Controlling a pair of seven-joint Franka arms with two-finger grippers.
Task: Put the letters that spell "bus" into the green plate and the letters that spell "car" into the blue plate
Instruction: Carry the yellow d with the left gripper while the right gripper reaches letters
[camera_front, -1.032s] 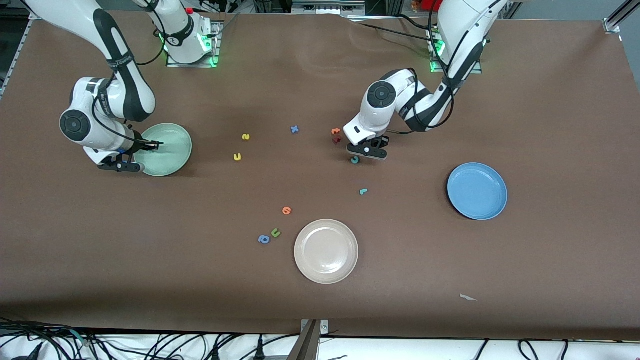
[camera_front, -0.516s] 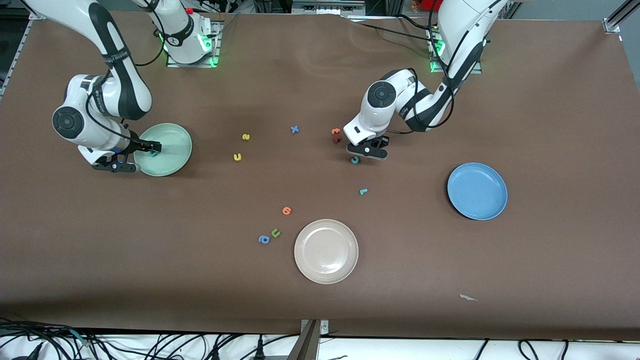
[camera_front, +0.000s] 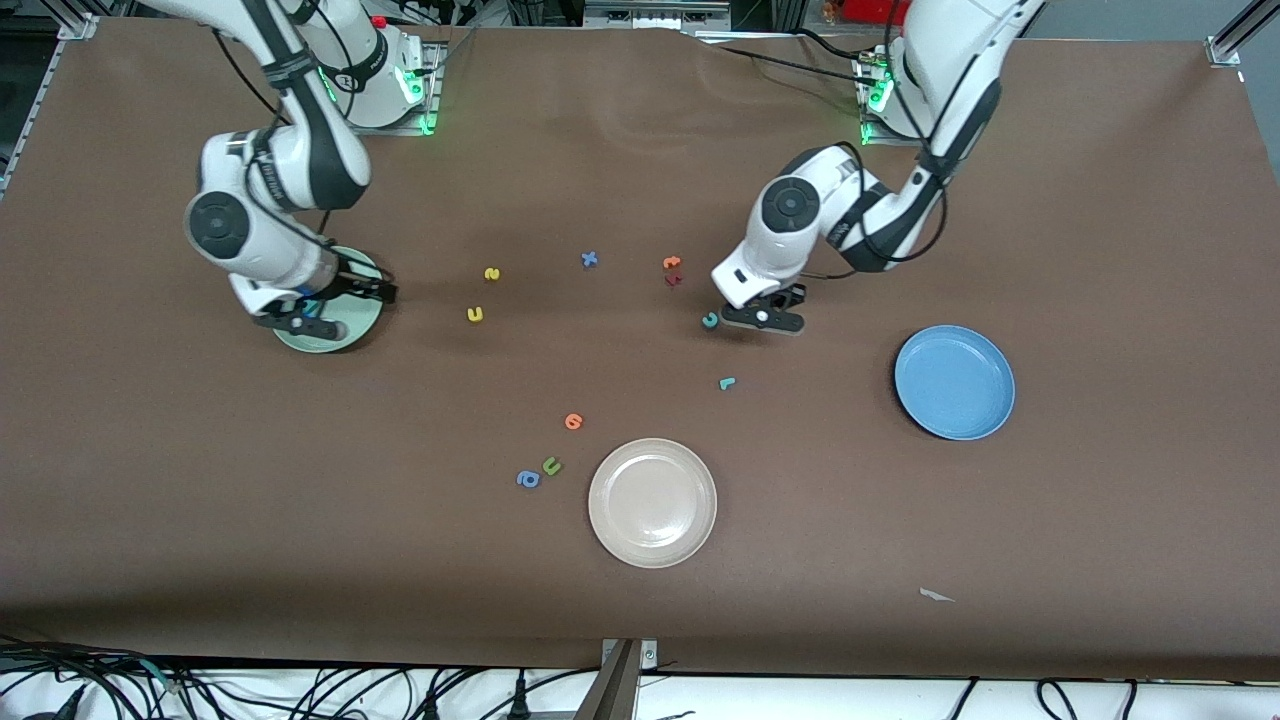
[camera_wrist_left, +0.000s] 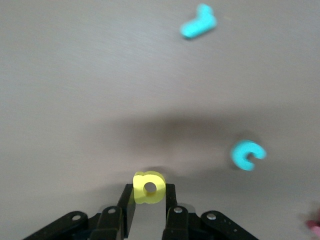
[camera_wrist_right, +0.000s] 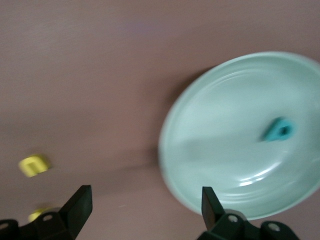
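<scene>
My left gripper (camera_front: 764, 316) (camera_wrist_left: 149, 196) is shut on a yellow "a" (camera_wrist_left: 149, 187) just over the table, beside the teal "c" (camera_front: 710, 320) (camera_wrist_left: 246, 155). The teal "r" (camera_front: 727, 383) (camera_wrist_left: 198, 22) lies nearer the front camera. The blue plate (camera_front: 955, 382) sits toward the left arm's end. My right gripper (camera_front: 345, 305) (camera_wrist_right: 146, 200) hangs open and empty over the edge of the green plate (camera_front: 345, 337) (camera_wrist_right: 225, 165). The teal "b" (camera_wrist_right: 279, 130) lies in that plate. A yellow "s" (camera_front: 491, 273) and a yellow "u" (camera_front: 475, 314) (camera_wrist_right: 34, 165) lie on the table between the arms.
A beige plate (camera_front: 652, 503) sits near the front edge. An orange letter (camera_front: 573, 421), a green "u" (camera_front: 551, 465) and a blue "a" (camera_front: 527, 479) lie beside it. A blue "x" (camera_front: 589, 259), an orange letter (camera_front: 671, 263) and a dark red one (camera_front: 673, 280) lie mid-table.
My right gripper opened, left the teal "b" in the green plate and swung toward mid-table. My left gripper stayed shut and shifted from beside the "c" toward the blue plate.
</scene>
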